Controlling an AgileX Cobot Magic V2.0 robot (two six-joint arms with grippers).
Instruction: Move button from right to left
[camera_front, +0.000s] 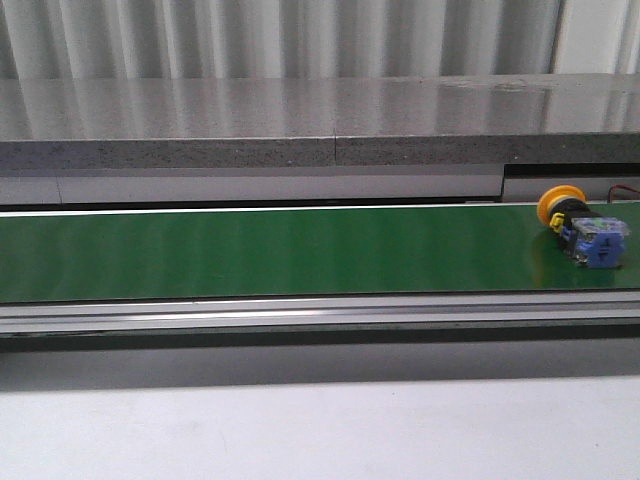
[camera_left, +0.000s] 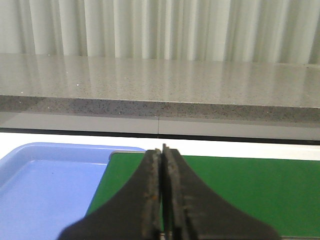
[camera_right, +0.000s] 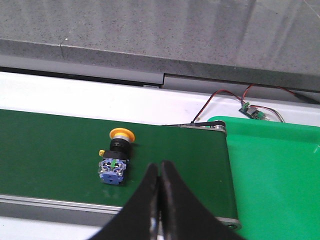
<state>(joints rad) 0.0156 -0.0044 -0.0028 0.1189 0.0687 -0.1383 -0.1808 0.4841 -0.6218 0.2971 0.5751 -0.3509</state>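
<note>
The button (camera_front: 582, 229) lies on its side at the right end of the green conveyor belt (camera_front: 280, 250), orange-yellow cap toward the back, blue base toward the front. In the right wrist view the button (camera_right: 116, 156) rests on the belt a little to one side of my right gripper (camera_right: 160, 166), whose fingers are shut with nothing between them. My left gripper (camera_left: 161, 149) is shut and empty too, hanging over the belt's left end beside the blue tray (camera_left: 45, 185). Neither gripper shows in the front view.
A green tray (camera_right: 277, 170) adjoins the belt's right end. A small circuit board (camera_right: 254, 111) with red and black wires lies behind it. A grey stone ledge (camera_front: 300, 125) runs along the back. The belt's metal rail (camera_front: 300, 312) borders its front edge.
</note>
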